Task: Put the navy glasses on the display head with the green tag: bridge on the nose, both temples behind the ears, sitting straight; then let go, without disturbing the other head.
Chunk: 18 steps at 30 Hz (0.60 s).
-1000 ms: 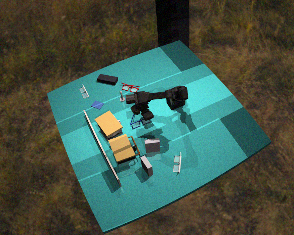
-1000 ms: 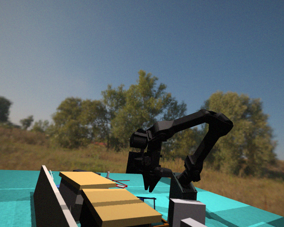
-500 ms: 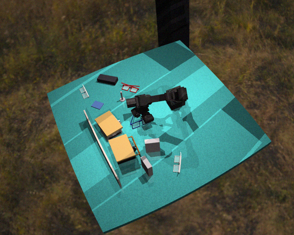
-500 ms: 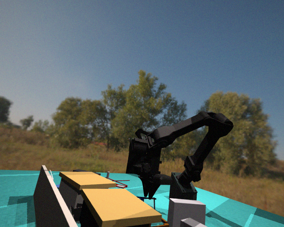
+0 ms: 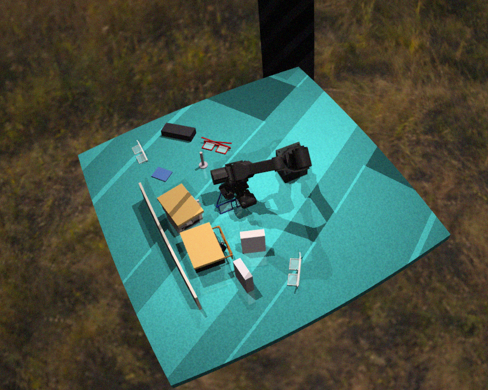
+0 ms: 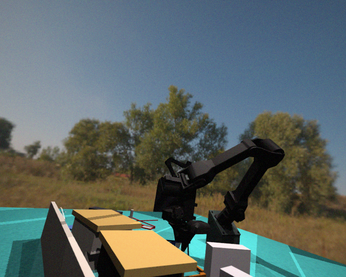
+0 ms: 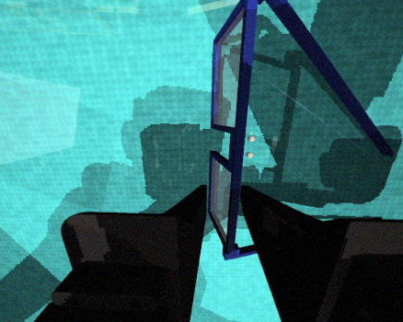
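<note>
The navy glasses (image 5: pixel 217 205) (image 6: pixel 173 241) (image 7: pixel 244 92) stand on the table with their temples spread. My gripper (image 5: pixel 237 201) (image 6: pixel 184 249) (image 7: pixel 223 190) is open a little. In the wrist view its fingertips are on either side of the nearer lens and top bar, with gaps showing. One display head (image 5: pixel 180 205) (image 6: pixel 104 219) with a tan top has a bare face. The other head (image 5: pixel 202 247) (image 6: pixel 143 253) stands beside it and wears orange glasses (image 5: pixel 226 241). I cannot see the green tag in any view.
A long upright panel (image 5: pixel 168 243) (image 6: pixel 63 229) stands behind the heads. Two grey blocks (image 5: pixel 252 243) (image 5: pixel 243 274) stand near the orange glasses. A small post (image 5: pixel 202 158) (image 6: pixel 131 213), red glasses, a black case (image 5: pixel 178 131) and a blue square (image 5: pixel 162 173) lie farther off.
</note>
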Motion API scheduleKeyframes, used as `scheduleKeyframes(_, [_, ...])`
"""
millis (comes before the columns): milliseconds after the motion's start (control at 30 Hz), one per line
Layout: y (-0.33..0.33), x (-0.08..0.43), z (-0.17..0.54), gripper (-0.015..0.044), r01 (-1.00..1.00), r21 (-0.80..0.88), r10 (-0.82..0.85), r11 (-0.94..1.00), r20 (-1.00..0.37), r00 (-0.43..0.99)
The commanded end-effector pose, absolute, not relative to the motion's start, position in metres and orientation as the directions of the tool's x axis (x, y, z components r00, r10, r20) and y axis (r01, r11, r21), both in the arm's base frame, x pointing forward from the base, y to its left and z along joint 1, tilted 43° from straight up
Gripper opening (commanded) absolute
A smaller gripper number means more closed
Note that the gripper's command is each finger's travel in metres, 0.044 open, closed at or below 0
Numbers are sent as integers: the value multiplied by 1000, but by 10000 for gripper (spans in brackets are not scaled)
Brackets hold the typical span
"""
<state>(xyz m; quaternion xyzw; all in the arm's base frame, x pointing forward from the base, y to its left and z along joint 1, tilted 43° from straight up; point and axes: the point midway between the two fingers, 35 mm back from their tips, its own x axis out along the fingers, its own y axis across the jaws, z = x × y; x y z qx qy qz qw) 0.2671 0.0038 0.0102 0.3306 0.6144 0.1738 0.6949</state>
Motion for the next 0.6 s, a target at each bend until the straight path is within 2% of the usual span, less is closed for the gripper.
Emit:
scheduleKeyframes(0, [7,264,8,120,172,677,653,716,-736,178])
scheduleKeyframes(400, [3,263,4,120,172,676,653,716,-736,178])
scheduleKeyframes(567, [3,265,6,87,172,675,650,718,-738,183])
